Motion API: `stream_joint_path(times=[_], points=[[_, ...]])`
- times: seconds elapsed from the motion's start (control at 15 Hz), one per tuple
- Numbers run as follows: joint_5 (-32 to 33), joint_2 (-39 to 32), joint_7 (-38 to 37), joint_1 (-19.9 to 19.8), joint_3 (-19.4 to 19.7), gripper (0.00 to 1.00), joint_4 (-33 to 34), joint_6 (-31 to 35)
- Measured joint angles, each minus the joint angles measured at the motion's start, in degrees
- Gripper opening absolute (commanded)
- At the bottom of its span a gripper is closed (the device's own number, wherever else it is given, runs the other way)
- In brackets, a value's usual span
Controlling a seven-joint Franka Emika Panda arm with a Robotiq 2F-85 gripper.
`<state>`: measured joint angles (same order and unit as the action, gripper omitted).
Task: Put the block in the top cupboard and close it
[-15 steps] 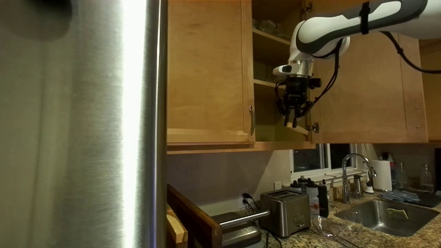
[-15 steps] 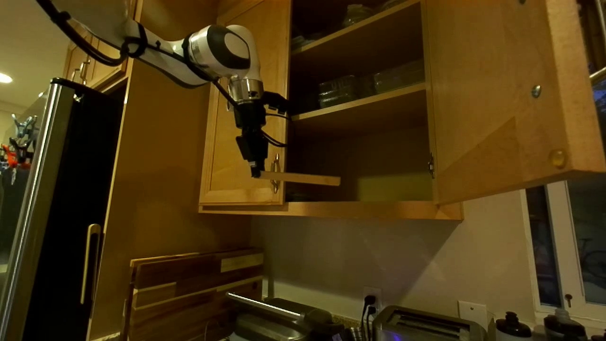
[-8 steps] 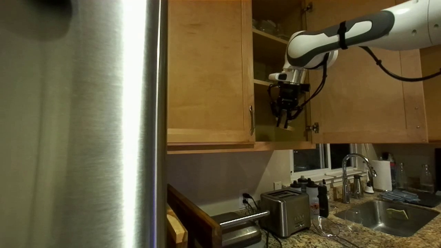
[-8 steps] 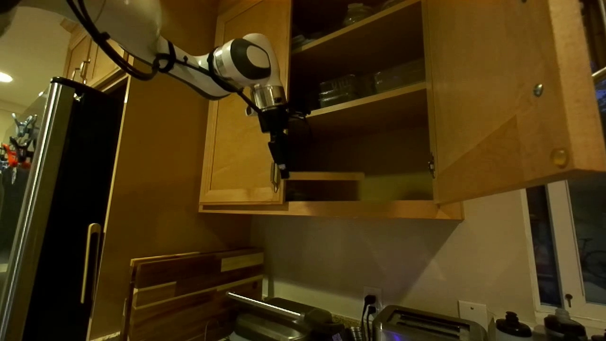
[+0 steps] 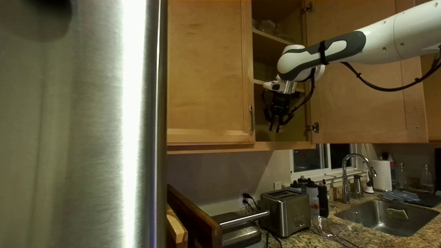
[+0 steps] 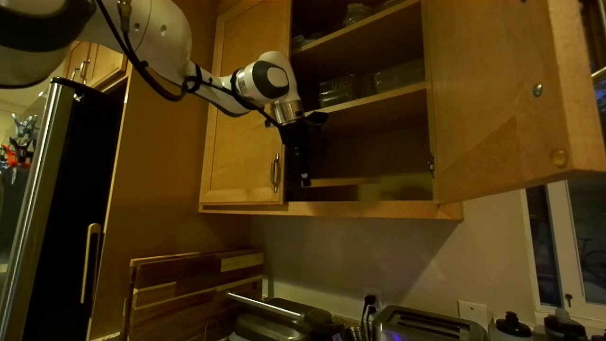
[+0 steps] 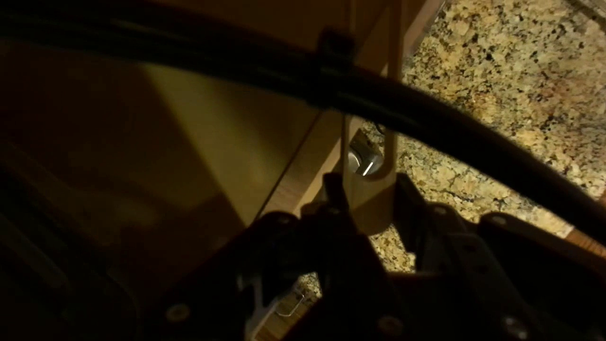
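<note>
Pale wood block (image 6: 341, 182) pinched near one end by the end effector (image 5: 274, 129); in wrist view it spans the front edge of the cupboard (image 6: 355, 209). Contact with its floor: can't tell. Door (image 6: 492, 90) wide open. Toaster (image 5: 286, 212) on the counter (image 7: 492, 109) below.

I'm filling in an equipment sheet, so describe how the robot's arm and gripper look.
The rounded arm is glossy white with dark grey panels and a silvery metal collar. A black strap wraps it, and a looping black cable runs along it. The gripper is black, with two slim, jointed fingers.
</note>
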<state>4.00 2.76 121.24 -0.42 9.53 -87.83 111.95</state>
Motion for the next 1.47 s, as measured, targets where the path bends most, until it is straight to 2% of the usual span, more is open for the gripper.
stream_joint_path(times=[0.33, 0.73, 0.8, 1.0, 1.07, 1.13, 1.4, 1.47], points=[[-1.67, -3.85, 0.22, -1.38, -0.29, 0.10, 1.96, 4.66], [-1.79, -6.58, 0.22, -2.27, -0.60, 0.10, 3.42, 6.17], [-1.82, -6.88, 0.22, -2.42, -0.69, 0.29, 3.65, 6.20], [-2.00, -7.35, 0.22, -2.80, -0.98, 0.29, 4.25, 6.20], [-2.05, -7.43, 0.22, -2.82, -0.99, 0.54, 4.37, 6.20], [-2.10, -7.49, 0.22, -2.82, -1.00, 0.30, 4.48, 6.20], [-2.10, -7.83, 0.21, -2.79, -1.00, 0.53, 4.50, 6.14], [-2.09, -7.86, 0.21, -2.79, -1.00, 0.54, 4.50, 6.14]])
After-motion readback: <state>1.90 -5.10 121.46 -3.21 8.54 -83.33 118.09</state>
